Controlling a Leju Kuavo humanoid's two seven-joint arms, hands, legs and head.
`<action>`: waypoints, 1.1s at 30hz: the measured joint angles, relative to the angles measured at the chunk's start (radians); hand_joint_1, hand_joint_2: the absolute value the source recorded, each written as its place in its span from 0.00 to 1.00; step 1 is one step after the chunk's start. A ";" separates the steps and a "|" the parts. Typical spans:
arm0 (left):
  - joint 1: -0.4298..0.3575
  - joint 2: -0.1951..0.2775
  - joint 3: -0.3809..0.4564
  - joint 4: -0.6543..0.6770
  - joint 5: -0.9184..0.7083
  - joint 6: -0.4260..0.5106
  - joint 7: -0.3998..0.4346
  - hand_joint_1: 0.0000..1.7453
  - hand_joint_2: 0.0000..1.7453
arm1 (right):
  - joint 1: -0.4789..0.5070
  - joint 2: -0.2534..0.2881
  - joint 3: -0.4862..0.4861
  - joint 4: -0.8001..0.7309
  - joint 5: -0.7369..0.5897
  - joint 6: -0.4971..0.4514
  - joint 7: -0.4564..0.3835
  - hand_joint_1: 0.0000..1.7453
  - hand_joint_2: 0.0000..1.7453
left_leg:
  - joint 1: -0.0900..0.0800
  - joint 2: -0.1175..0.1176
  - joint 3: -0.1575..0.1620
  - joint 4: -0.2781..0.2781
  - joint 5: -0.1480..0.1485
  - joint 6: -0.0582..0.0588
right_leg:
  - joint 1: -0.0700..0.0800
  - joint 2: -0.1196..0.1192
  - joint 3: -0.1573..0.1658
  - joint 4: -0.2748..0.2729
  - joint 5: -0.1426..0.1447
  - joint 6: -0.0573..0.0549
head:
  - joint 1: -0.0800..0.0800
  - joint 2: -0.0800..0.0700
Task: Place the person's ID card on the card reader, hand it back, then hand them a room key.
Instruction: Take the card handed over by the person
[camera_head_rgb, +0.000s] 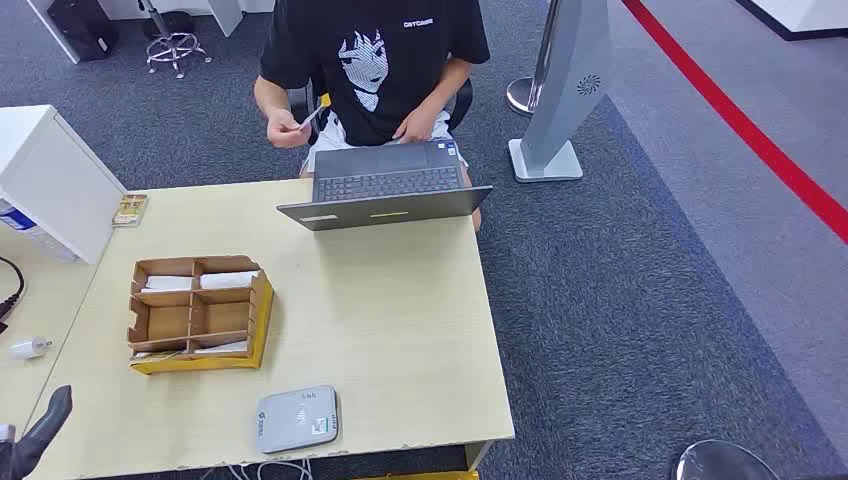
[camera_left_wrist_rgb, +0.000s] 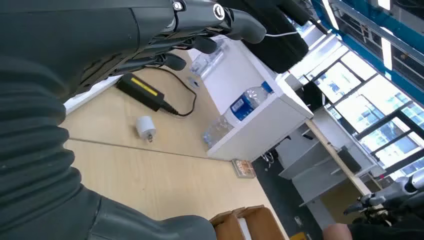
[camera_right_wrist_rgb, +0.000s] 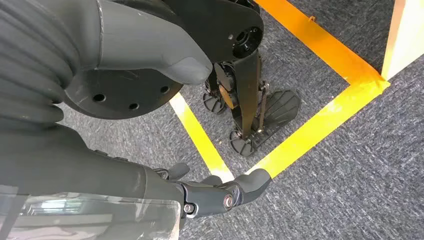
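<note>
Counting what sits around my worktop.

I count one laptop, one card reader, one cardboard organizer with six compartments, and one card held by the one person seated across from me. One white cabinet stands at the side with one small box beside it, and I see two water bottles, one white plug and one black power adapter. Of my own, one left hand and one right hand.
</note>
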 joint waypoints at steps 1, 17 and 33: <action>-0.009 0.007 -0.006 0.003 -0.012 0.002 0.004 0.00 1.00 | 0.000 0.000 0.000 0.000 0.002 0.000 0.001 0.00 1.00 | 0.000 0.000 0.000 0.000 0.000 0.000 | 0.000 0.000 0.000 0.000 0.000 0.000 | 0.000 0.000; -0.277 0.217 -0.197 0.142 -0.403 0.056 0.122 0.00 1.00 | -0.005 0.000 0.017 0.002 0.075 0.003 0.029 0.00 1.00 | 0.000 0.001 0.000 0.000 0.001 -0.001 | 0.000 0.002 0.000 0.000 0.000 0.000 | 0.000 0.000; -0.510 0.454 -0.417 0.271 -0.815 0.193 0.243 1.00 1.00 | -0.007 -0.004 0.031 0.003 0.163 0.006 0.060 0.00 1.00 | 0.000 0.001 0.000 0.000 0.002 -0.003 | 0.000 0.002 -0.001 0.001 0.001 -0.001 | 0.000 0.000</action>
